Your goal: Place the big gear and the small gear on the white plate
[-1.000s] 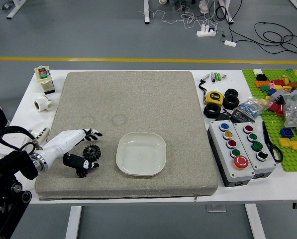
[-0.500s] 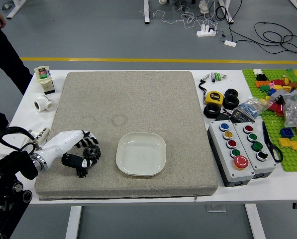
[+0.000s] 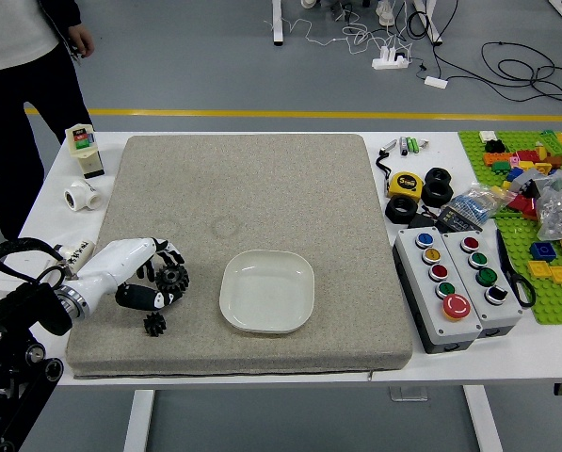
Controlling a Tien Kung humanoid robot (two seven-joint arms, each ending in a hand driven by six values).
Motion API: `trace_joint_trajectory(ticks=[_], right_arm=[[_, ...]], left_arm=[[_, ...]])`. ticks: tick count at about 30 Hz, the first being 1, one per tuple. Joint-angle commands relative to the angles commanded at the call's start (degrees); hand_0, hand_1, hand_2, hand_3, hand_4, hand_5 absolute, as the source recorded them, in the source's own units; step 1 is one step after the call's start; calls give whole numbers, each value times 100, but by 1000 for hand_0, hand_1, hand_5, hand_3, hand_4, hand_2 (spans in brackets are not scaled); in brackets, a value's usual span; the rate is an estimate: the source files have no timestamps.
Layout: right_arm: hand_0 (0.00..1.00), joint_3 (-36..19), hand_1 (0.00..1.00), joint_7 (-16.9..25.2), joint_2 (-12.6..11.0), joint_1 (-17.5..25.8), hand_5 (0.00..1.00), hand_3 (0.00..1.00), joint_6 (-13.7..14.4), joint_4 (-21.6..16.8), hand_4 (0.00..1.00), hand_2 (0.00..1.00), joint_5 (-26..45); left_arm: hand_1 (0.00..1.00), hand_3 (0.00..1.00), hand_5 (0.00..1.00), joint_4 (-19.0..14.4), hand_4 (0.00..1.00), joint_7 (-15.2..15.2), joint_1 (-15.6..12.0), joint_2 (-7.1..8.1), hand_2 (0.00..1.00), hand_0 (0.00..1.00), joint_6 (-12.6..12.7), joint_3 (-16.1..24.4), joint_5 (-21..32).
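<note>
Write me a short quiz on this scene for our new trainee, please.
1. True or false: the small gear lies on the grey mat.

2. Multiple choice: what is the robot's left hand holding?
A) the tape measure
B) the big gear
C) the scissors

3. Fill in the blank: the white plate lies to the robot's ___ of both gears.

Key: 1. True; 2. B; 3. right

Bright, even light; a faint shadow edges the white plate (image 3: 266, 291). Far right of it, glare speckles a plastic bag (image 3: 561, 209). Focus looks mostly sharp.
</note>
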State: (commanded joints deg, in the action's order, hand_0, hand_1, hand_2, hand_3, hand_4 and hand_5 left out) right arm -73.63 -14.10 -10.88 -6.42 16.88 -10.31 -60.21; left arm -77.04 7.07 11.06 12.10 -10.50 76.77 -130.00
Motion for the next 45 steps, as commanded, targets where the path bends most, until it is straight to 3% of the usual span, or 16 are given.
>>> trace_joint_trajectory(ticks=[12,13,18,19,24,25,27,30,31,36,37,39,45], right_arm=[[600,6,609,-1,-2,-29,714,564,3,0,759,696,14],[600,6,609,-1,-2,-30,714,564,3,0,759,696,14],[600,24,609,1,-7,-42,714,564,4,0,759,696,33],[600,26,609,1,-7,-44,714,563,4,0,759,696,33],[600,45,609,4,-13,-57,714,563,3,0,759,696,45],[599,40,609,5,-13,-59,714,562,4,0,759,696,50],[599,48,609,8,-15,-67,714,562,5,0,759,696,60],[599,43,609,8,-18,-75,714,562,4,0,759,696,56],[600,39,609,8,-19,-77,712,563,3,0,760,695,51],[600,17,609,7,-23,-77,712,563,0,0,760,695,25],[600,12,609,6,-24,-77,712,562,0,0,760,696,17],[600,5,609,5,-24,-74,712,562,0,0,760,696,8],[600,-8,609,5,-18,-59,709,562,4,0,759,695,2]], left_arm=[[352,510,2,-728,318,-34,264,-64,406,323,532,-540,0],[358,516,2,-741,360,-35,275,-67,412,320,550,-564,0],[358,516,2,-674,360,-12,509,-121,412,320,1044,-1188,0],[434,556,101,-622,752,-17,553,-145,489,340,1105,-1283,0],[434,556,101,-285,752,-70,725,-269,489,340,1126,-1839,0],[512,630,150,-192,893,-72,759,-288,558,376,1139,-1943,0],[512,630,150,-44,893,-87,804,-316,558,376,1096,-2065,0],[512,630,150,96,893,-104,833,-340,558,376,1086,-2103,0],[764,880,271,125,998,-102,835,-344,949,620,1103,-2101,0],[764,880,271,100,998,-8,829,-323,949,620,1135,-2021,0],[857,954,313,85,998,13,828,-320,998,728,1131,-1998,0],[857,954,313,58,998,41,817,-322,998,728,1131,-1937,0],[858,945,303,-258,998,94,649,-291,998,740,907,-1412,0]])
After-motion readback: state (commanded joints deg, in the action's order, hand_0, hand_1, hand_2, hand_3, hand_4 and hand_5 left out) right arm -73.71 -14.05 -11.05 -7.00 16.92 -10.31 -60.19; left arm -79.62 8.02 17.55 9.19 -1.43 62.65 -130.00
